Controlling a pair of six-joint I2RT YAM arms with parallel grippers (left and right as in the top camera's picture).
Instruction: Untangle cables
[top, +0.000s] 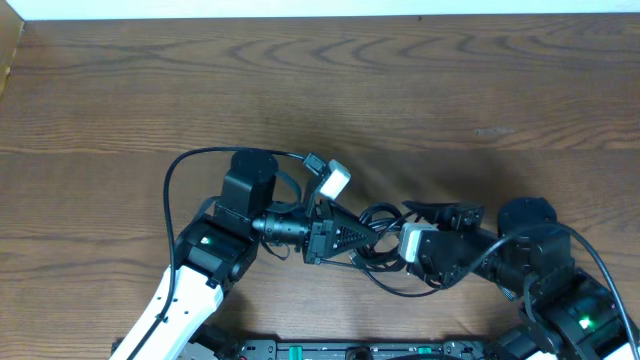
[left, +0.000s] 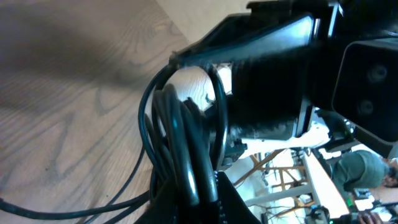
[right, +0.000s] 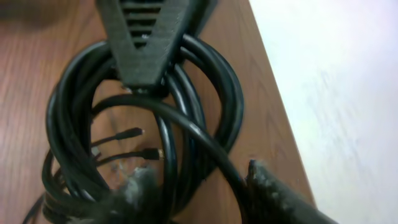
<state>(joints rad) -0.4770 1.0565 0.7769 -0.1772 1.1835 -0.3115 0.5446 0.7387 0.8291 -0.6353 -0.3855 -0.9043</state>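
Left pincer (right: 146, 81) clenched on cables (right: 211, 81); right pincer (right: 205, 190), I cannot tell. I want single strand, then slow sideways pull.

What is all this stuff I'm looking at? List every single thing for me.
cables: several, exact count hidden in the tangle; black; coiled between the two grippers near the table's front edge
plugs: two visible; dark; inside the coil
table: one; brown wood; under everything
left gripper: one; black; clamped on the coil
right gripper: one; black; fingers apart, a strand running between them
white wrist boxes: two; white; one behind each gripper
left arm: one; black and white; front left
right arm: one; black; front right
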